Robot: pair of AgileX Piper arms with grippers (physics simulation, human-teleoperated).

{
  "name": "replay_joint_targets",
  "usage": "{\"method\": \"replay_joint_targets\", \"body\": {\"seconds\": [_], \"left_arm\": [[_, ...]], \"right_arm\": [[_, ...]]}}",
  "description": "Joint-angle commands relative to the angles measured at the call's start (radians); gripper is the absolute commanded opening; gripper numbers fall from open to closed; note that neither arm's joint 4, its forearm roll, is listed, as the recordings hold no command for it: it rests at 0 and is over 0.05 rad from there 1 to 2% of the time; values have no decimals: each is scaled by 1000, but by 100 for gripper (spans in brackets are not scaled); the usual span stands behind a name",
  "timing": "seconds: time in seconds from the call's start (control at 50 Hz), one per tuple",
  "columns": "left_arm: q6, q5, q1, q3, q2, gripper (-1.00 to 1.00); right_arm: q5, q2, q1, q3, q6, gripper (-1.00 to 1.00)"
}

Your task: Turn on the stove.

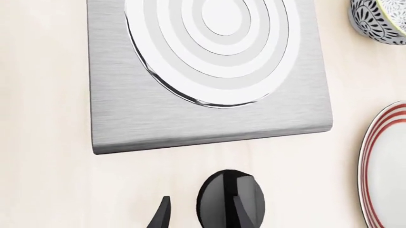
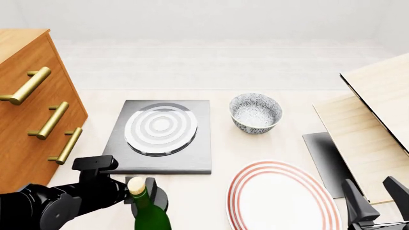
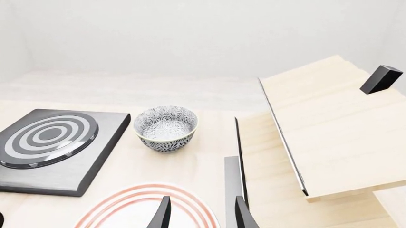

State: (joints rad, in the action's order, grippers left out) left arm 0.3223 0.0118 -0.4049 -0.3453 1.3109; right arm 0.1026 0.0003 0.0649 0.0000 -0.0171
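Stove at table centre-left, ringed burner on top; black knob just off its near edge. Left gripper at knob: one finger against knob face, other beside it, jaws apart, not clamped. Green bottle stands right at knob, crowding left arm. Patterned bowl right of stove, red-rimmed plate nearer. Right gripper apart, holding nothing, over plate edge. Drawer cabinet at left.
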Motion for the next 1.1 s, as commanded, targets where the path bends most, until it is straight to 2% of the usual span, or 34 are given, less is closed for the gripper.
{"method": "replay_joint_targets", "body": {"seconds": [0.02,0.14,0.2,0.24,0.46,0.66,0.8,0.98,1.1], "left_arm": [[8,-52,-27,45,-100,100],[-32,-123,18,21,-185,100],[-17,-153,14,24,-231,100],[-56,-159,42,23,-246,100],[-74,-240,54,27,-376,100],[-80,-347,72,43,-587,100],[-196,-387,143,37,-672,100],[-172,-486,153,7,-816,100],[-209,-492,168,21,-860,100]], "right_arm": [[1,0,1,0,0,100],[1,0,1,0,-1,100],[1,0,1,0,-2,100],[1,0,2,0,-1,100],[3,0,2,0,-3,100],[3,0,3,0,-6,100],[1,0,3,0,-6,100],[5,0,5,0,-9,100],[7,0,4,0,-19,100]]}}
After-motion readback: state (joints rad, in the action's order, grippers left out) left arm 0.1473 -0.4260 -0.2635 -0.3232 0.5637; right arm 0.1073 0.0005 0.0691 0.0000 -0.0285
